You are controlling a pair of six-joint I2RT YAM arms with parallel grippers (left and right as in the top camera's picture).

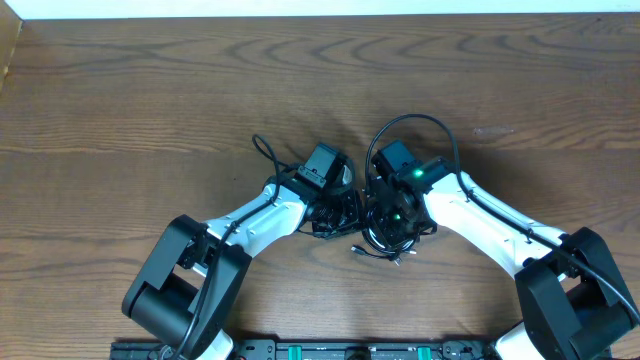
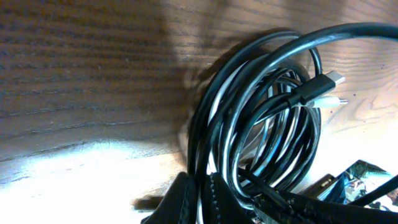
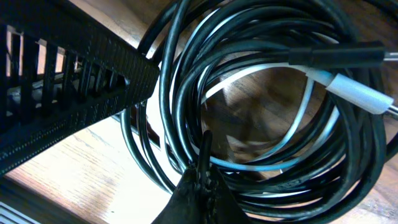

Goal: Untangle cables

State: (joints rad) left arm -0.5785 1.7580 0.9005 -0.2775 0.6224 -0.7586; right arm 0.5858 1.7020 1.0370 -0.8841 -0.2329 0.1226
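The cables point(image 1: 382, 243) lie as one coiled bundle between my two arms, several black cords and one white cord point(image 2: 225, 134) wound together. One black loop point(image 1: 412, 120) arches away from the bundle, and a thin black end point(image 1: 263, 150) trails left. My left gripper point(image 2: 199, 178) is shut on a black strand at the coil's near edge. A black plug point(image 2: 320, 83) and a white plug point(image 2: 328, 99) stick out on the right. My right gripper point(image 3: 203, 168) is shut on another black strand of the same coil, near the black plug point(image 3: 339, 56) and the white plug point(image 3: 360, 93).
The bundle rests on a dark wooden table point(image 1: 150, 90). The left gripper's ribbed black body point(image 3: 62, 99) crowds the right wrist view's upper left. Both grippers point(image 1: 340, 210) point(image 1: 396, 215) stand very close together.
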